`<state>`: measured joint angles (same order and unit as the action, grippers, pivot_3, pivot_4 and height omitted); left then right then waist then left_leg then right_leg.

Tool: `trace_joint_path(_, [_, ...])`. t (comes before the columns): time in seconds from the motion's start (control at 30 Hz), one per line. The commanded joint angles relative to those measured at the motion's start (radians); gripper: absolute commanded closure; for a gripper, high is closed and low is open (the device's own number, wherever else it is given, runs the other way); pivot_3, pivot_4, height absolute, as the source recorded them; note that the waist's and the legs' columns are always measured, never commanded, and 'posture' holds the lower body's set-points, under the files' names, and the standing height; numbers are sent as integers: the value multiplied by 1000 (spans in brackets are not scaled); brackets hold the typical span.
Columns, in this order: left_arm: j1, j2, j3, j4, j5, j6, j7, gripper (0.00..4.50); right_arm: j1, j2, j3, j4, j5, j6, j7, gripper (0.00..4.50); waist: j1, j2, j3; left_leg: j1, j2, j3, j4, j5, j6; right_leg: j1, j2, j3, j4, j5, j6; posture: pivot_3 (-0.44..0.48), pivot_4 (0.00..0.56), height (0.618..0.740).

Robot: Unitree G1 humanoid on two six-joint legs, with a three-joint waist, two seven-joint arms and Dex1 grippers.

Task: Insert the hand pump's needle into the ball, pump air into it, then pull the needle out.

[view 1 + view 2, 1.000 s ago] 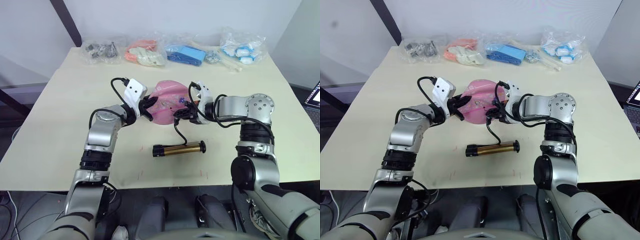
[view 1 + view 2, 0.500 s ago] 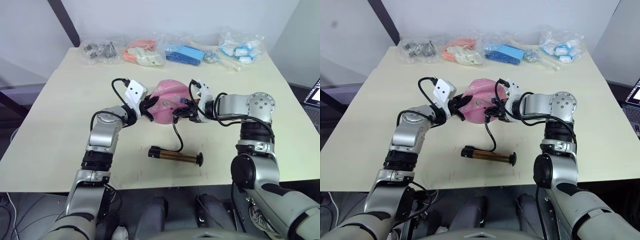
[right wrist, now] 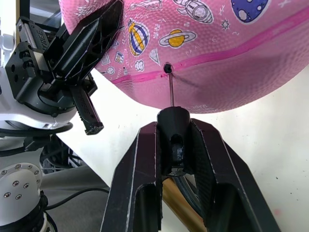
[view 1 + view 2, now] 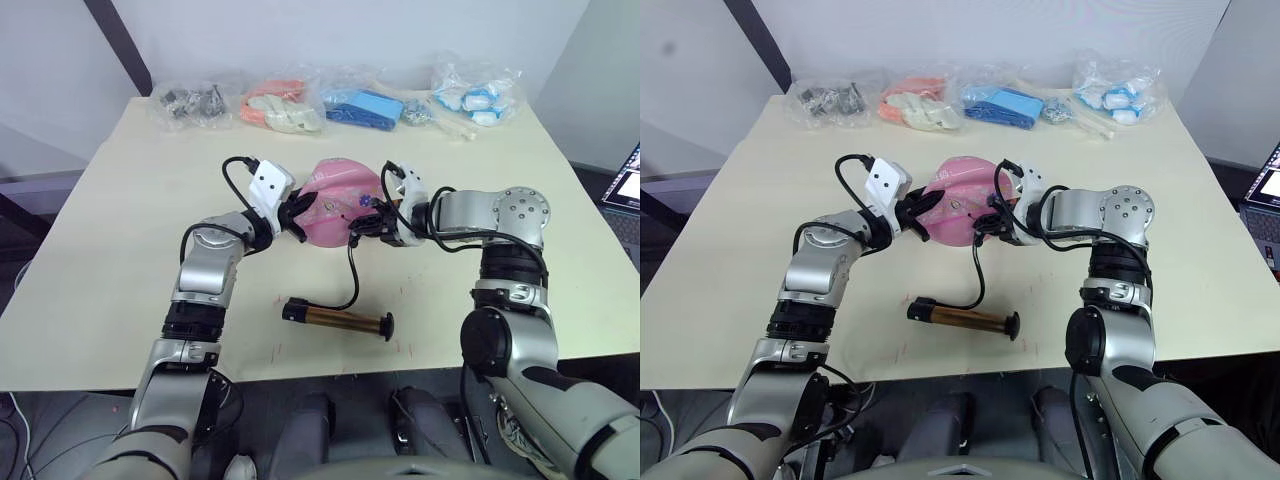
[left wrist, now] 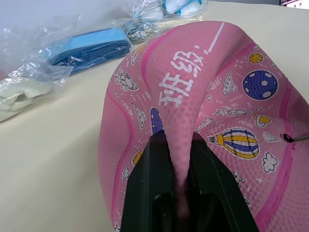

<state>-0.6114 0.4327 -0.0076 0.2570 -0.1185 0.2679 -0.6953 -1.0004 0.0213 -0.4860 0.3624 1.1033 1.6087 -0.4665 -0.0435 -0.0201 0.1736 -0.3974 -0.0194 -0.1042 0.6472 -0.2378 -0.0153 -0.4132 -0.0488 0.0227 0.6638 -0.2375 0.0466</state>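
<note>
The pink rubber ball (image 4: 340, 202) with cartoon prints, slack and part-deflated, sits mid-desk, nearer the far edge. The left gripper (image 5: 176, 159) is closed on a pinched fold of its skin, so the rubber looks soft and likely to buckle under a push. The right gripper (image 3: 175, 140) clamps the black fitting of the thin metal needle (image 3: 171, 89), its tip at the valve hole. The bronze-gold hand pump (image 4: 336, 320) lies loose near the front edge, tethered by its hose; it seems light enough to drag.
</note>
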Motion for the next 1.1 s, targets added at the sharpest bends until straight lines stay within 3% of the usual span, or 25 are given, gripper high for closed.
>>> trace_joint_path(0.03, [-2,4,-1,-35,-6,-29,-7,4436,-28,13,-6,-14,8,6,12,4173,0,0,0,0,0,0,0,0,0,0,0,0,0,0,0,0,150,740])
trace_joint_path(1.1, [-5,4,-7,-13,-1,-40,-8,4436,-23,5,-11,-19,-42,6,48,4173,0,0,0,0,0,0,0,0,0,0,0,0,-1,0,0,0,150,740])
